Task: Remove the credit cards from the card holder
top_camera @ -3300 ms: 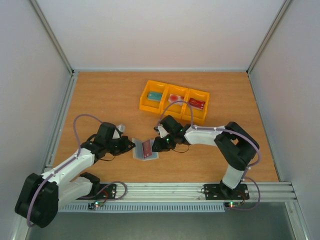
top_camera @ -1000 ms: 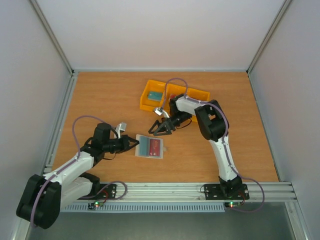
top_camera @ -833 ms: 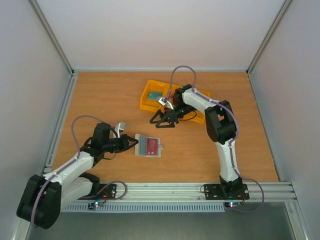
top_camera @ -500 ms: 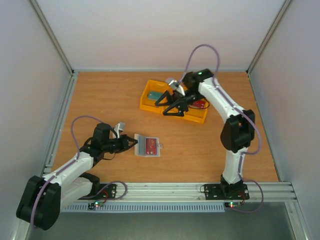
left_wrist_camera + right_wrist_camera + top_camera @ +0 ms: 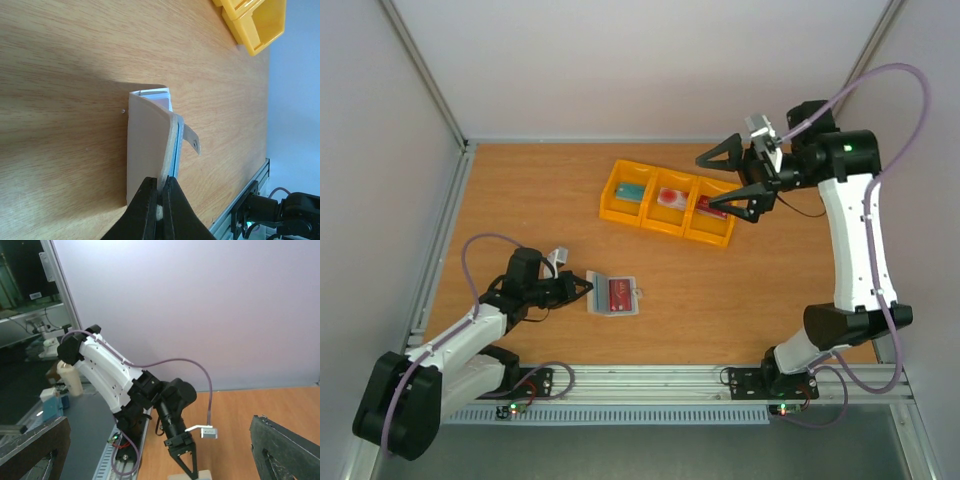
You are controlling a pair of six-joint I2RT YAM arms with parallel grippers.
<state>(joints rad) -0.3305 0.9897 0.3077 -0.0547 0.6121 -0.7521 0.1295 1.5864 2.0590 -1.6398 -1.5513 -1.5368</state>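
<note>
Left gripper [image 5: 161, 186] clamped on the card holder [image 5: 146, 150] edge, holder lying on bench [image 5: 520, 200] ahead of it. Right gripper [image 5: 723, 187] spread wide, held high; yellow tray [image 5: 665, 216] near it.

A cream folding card holder [image 5: 612, 296] lies front left on the wooden surface [image 5: 540, 200], a dark red plastic card [image 5: 618, 293] inside. Behind it, rightward, a yellow three-compartment plastic tray [image 5: 712, 236] holds three more cards [image 5: 671, 197], one per compartment.

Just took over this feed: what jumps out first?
The right end effector, open and empty, hangs high by the yellow tray at the far side, which holds three cards. Nearer, the left end effector pinches the open card holder by its edge, a dark red card inside.
</note>
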